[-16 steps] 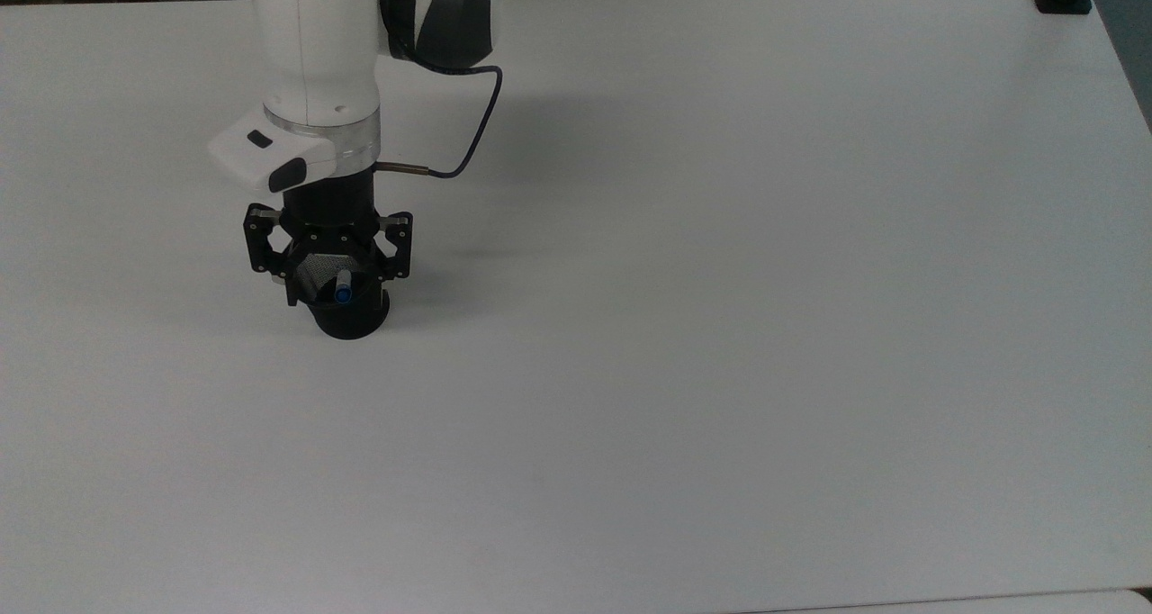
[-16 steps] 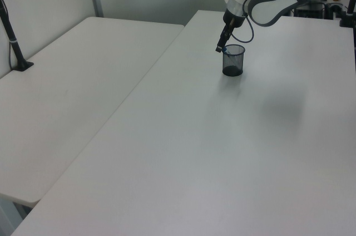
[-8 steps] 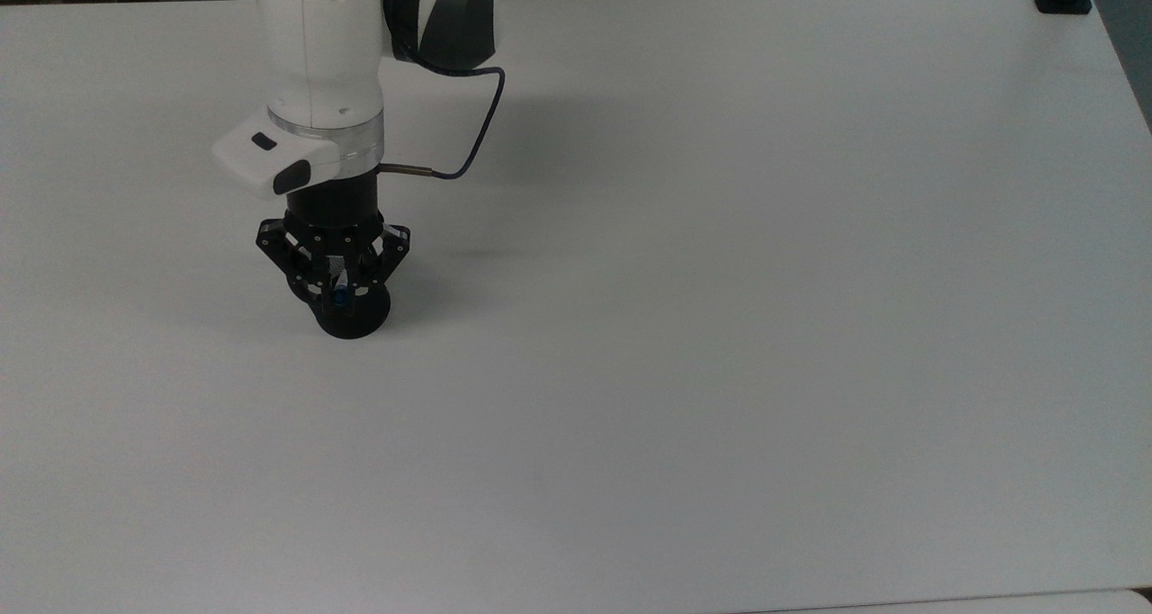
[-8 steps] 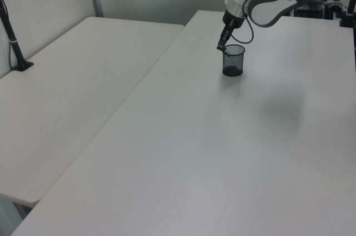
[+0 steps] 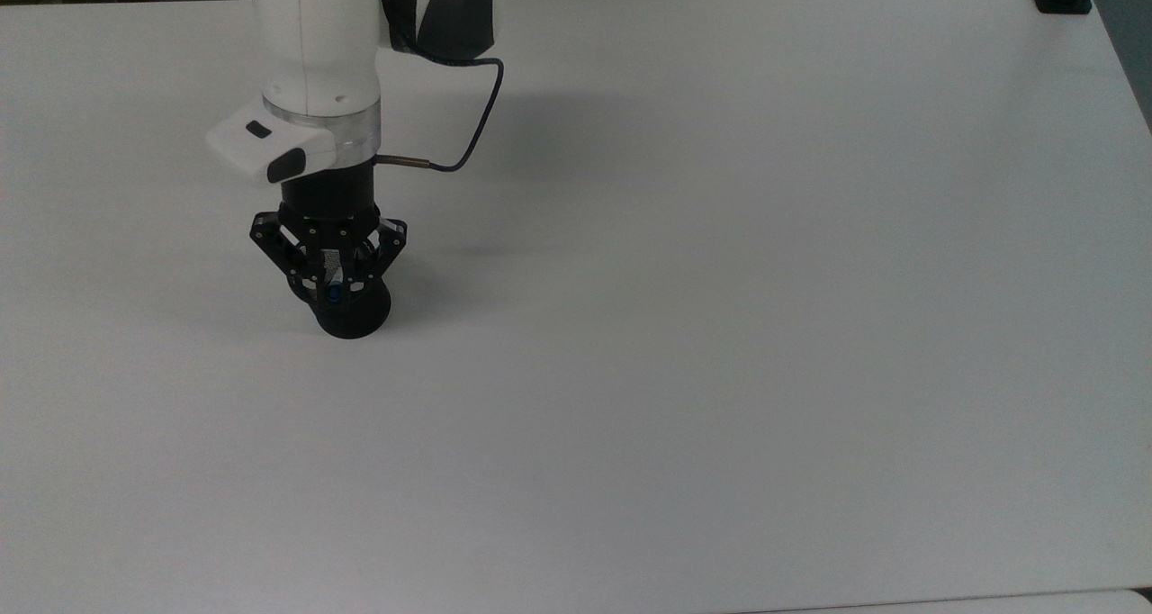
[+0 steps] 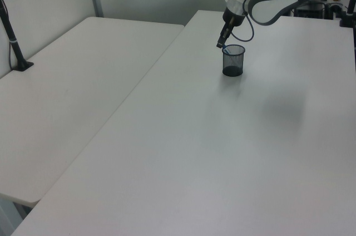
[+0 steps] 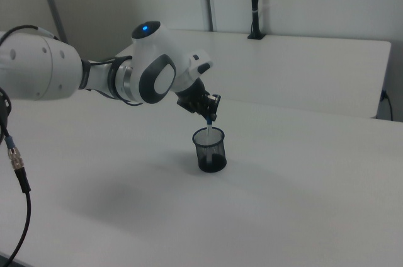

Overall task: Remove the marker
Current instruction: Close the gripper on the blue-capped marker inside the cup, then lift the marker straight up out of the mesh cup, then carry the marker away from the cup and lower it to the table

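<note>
My 2 fingers (image 5: 317,283) are clamped on the marker (image 7: 209,126).
The gripper (image 5: 331,292) holds its blue top above the black mesh cup (image 7: 210,150), lower part inside.

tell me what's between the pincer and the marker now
Nothing: in the right view the pincer is shut on the marker, whose lower end is in the cup.

Arm (image 7: 145,75) angled downward, pincer (image 5: 330,292) fingers pinched together.
</note>
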Robot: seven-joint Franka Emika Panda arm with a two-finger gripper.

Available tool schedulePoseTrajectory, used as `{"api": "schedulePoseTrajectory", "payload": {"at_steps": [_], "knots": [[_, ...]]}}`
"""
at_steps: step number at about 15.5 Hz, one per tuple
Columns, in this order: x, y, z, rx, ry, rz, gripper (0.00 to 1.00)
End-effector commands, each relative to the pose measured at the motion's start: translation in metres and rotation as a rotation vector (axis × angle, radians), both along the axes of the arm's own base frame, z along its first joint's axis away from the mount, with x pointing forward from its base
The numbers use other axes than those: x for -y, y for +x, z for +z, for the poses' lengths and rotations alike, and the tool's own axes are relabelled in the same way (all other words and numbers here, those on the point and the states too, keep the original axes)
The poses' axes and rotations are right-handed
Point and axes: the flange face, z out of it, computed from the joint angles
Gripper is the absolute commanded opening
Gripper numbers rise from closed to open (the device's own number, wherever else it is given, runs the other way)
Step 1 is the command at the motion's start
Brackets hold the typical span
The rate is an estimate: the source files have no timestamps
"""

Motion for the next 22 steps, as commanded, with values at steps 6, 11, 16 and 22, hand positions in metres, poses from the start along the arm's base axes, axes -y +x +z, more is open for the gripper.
{"api": "schedulePoseTrajectory", "payload": {"at_steps": [6,11,16,22], "knots": [[-0.007,-0.060,0.145,0.047,0.075,-0.065,0.00],[-0.069,-0.084,0.162,-0.114,0.134,-0.056,0.00],[-0.133,-0.070,0.093,-0.256,0.244,-0.380,0.00],[-0.205,-0.062,-0.001,-0.415,0.188,-0.353,0.00]]}}
